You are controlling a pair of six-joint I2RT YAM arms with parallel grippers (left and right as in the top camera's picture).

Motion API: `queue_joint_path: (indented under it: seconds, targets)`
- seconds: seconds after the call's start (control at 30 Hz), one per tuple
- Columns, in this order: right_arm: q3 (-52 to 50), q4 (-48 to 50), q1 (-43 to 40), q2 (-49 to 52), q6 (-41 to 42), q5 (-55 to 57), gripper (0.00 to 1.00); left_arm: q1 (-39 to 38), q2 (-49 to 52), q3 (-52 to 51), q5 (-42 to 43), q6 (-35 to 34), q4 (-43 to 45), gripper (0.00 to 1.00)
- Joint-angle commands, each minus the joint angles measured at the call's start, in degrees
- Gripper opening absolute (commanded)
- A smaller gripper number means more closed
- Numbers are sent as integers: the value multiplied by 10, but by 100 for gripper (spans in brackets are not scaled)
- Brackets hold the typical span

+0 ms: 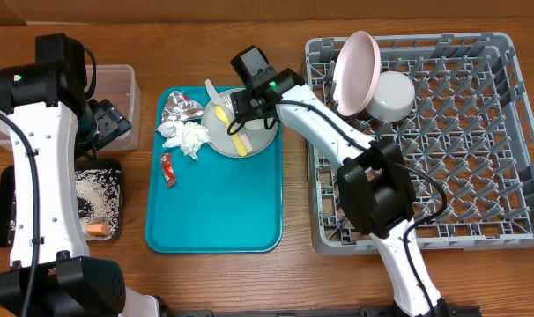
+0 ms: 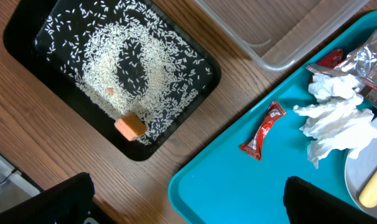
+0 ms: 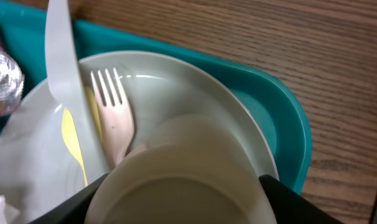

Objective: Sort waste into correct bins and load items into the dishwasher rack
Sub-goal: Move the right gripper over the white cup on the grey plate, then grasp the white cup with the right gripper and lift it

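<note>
The table [image 1: 293, 282] is taken up at the right by the rack [image 1: 478, 176]. In the rack's far left corner an upright plate [image 1: 359, 66] is leaned, and a bowl [image 1: 392, 97] is set just beside it. A teal tray [image 1: 214, 211] is laid mid-table. A clear tub [image 1: 122, 84] is seen at the far left, partly hidden by the left arm, with a black tray [image 2: 131, 70] nearer the front.

A grey-green plate [image 1: 254, 139] is placed in the far right corner of the teal tray. On it a cup [image 3: 195, 143] is stood, and the right tool [image 3: 183, 183] is lowered around the cup with one jaw on each side. Whether the cup is actually gripped cannot be told.

A napkin [image 2: 338, 121] and foil [image 1: 181, 107] are bunched left of the plate. A yellow spoon [image 1: 234, 132], a pale fork [image 3: 117, 121] and a white handle [image 3: 61, 74] are laid on the plate. A red packet [image 2: 263, 130] is left on the teal tray, near the napkin.

An orange cube [image 2: 130, 126] and scattered rice [image 2: 101, 59] are held in the black tray. The left tool [image 2: 185, 183] is held above the teal tray's left edge, jaws wide apart with nothing between them.
</note>
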Motion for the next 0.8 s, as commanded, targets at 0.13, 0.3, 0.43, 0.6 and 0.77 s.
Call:
queue_joint_path:
  seconds: [0.13,0.3,0.43,0.6,0.77]
  targets:
    - [25,-12,2,1,3,6,57,1,-5,12,-8,5,-1,100]
    - [71,-51,1,0,3,6,55,1,-5,12,-8,5,-1,100]
    - [134,-101,-6,0,3,6,52,1,-5,12,-8,5,-1,100]
    - [247,-187,-25,0,14,6,51,1,-5,12,-8,5,-1,100]
    - [383,-281,-67,-4,18,6,51,1,-5,12,-8,5,-1,100]
